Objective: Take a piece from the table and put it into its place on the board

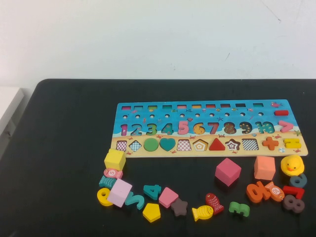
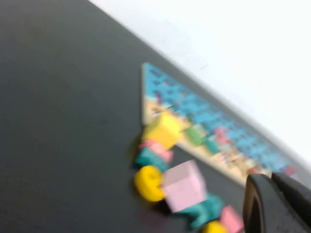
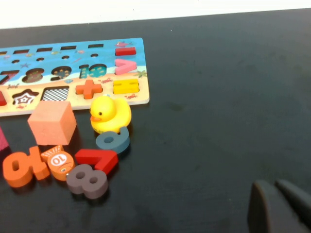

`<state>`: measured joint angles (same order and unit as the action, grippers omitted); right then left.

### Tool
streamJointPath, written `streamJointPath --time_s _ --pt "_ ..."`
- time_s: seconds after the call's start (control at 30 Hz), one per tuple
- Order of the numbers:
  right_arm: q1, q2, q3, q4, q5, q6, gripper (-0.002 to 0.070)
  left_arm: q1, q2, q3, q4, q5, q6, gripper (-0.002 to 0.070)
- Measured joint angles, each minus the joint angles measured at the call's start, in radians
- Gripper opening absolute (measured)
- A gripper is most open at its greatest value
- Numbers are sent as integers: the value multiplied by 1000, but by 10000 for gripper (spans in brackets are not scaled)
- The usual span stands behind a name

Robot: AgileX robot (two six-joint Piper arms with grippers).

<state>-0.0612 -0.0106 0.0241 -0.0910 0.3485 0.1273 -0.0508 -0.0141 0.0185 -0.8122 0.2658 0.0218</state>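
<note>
Long blue wooden number-and-shape puzzle board (image 1: 207, 129) lies mid-table, loose pieces just in front: four cubes, several fish. Left gripper (image 2: 277, 204) and right gripper (image 3: 279, 206) hang off the board, grip state: both closed, empty

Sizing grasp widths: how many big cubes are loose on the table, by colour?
Yellow cube: 1
Lilac cube: 1
Magenta cube: 1
Salmon cube: 1
Total: 4
Left hand and right hand: both clear of the pieces.
</note>
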Motion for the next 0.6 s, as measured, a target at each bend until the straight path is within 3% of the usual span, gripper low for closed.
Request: streamJointPath --time_s 0.2,0.33,0.43,0.6 --pt "0 0 0 0 0 0 19 0 0 0 -165 -84 5 -3" --pt "0 0 0 0 0 0 19 0 0 -40 -190 -14 208 -2" --pt "0 0 0 0 0 0 19 0 81 -193 -76 147 302 -2" --pt "0 0 0 0 0 0 19 0 365 -507 260 529 349 -2"
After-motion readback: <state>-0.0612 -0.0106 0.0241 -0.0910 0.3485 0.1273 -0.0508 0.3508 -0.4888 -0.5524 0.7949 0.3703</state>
